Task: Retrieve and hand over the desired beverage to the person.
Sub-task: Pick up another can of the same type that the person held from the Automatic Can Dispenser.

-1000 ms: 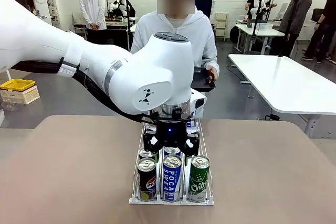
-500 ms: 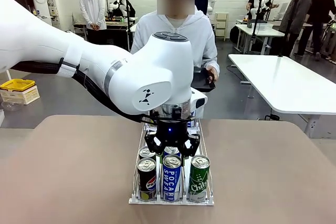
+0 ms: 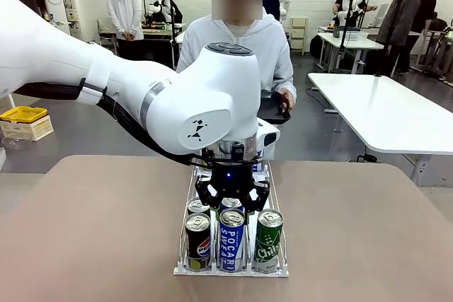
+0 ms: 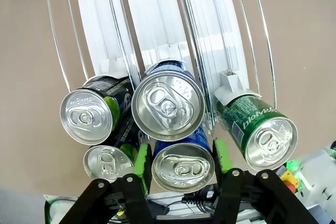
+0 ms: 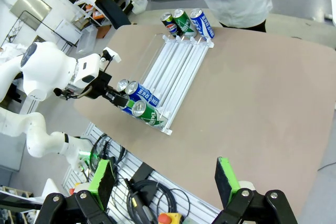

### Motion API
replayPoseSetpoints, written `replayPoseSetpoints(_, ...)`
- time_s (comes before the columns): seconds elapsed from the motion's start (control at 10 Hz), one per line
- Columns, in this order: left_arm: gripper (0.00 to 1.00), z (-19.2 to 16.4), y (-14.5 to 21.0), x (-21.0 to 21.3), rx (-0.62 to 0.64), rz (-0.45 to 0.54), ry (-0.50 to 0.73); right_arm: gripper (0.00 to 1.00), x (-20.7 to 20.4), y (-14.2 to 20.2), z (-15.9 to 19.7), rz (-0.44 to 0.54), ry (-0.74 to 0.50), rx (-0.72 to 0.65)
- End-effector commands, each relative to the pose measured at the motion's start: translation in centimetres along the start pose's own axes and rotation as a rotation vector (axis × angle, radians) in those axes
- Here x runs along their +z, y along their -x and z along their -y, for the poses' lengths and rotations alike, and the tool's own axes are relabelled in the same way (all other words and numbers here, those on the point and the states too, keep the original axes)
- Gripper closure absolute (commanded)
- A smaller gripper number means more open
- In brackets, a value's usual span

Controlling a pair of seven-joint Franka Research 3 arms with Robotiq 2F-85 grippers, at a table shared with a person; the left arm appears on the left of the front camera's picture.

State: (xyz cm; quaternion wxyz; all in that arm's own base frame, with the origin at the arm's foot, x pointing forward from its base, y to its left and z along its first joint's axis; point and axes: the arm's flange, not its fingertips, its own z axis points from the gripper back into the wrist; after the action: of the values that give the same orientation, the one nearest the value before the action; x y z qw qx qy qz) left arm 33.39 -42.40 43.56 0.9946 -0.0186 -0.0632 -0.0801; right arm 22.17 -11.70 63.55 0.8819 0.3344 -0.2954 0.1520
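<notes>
Front view: the person, in a white hooded zip jacket, stands at the far side of the table holding a dark tray. The left gripper is clamped on a blue can in the wire rack, behind 3 front cans.

Left wrist view: green pads squeeze the blue can.

Right wrist view: the right gripper hangs with fingers apart, high above the table's near side.

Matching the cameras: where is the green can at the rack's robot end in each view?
Front: green can, rack's near right corner.
Left wrist: right of middle.
Right wrist: left of centre, rack's nearer end.
Shared landmark: white rack.
</notes>
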Motion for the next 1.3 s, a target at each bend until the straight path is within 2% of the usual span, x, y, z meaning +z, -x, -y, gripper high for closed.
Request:
replayPoseSetpoints(0.0, 0.89, -0.6, 0.1, 1.7, -0.003, -0.049, -0.002, 0.0, 0.0, -0.1, 0.2, 0.005, -0.022, 0.012)
replayPoseSetpoints(0.1, 0.89, -0.6, -0.3, 3.9, -0.01, -0.082, -0.028, 0.0, 0.0, -0.1, 0.2, 0.005, -0.022, 0.012)
replayPoseSetpoints(0.3, 0.89, -0.6, -1.0, 11.1, -0.04, -0.141, -0.05, 0.0, 0.0, -0.1, 0.2, 0.005, -0.022, 0.012)
replayPoseSetpoints(0.7, 0.89, -0.5, -3.7, 22.5, 0.023, -0.059, -0.044, 0.0, 0.0, -0.1, 0.2, 0.005, -0.022, 0.012)
replayPoseSetpoints(0.9, 0.89, -1.0, -5.5, 24.9, 0.081, -0.03, -0.063, 0.0, 0.0, -0.1, 0.2, 0.005, -0.022, 0.012)
replayPoseSetpoints(1.2, 0.89, -2.1, -8.4, 26.3, 0.137, -0.027, -0.054, 0.0, 0.0, -0.1, 0.2, 0.005, -0.022, 0.012)
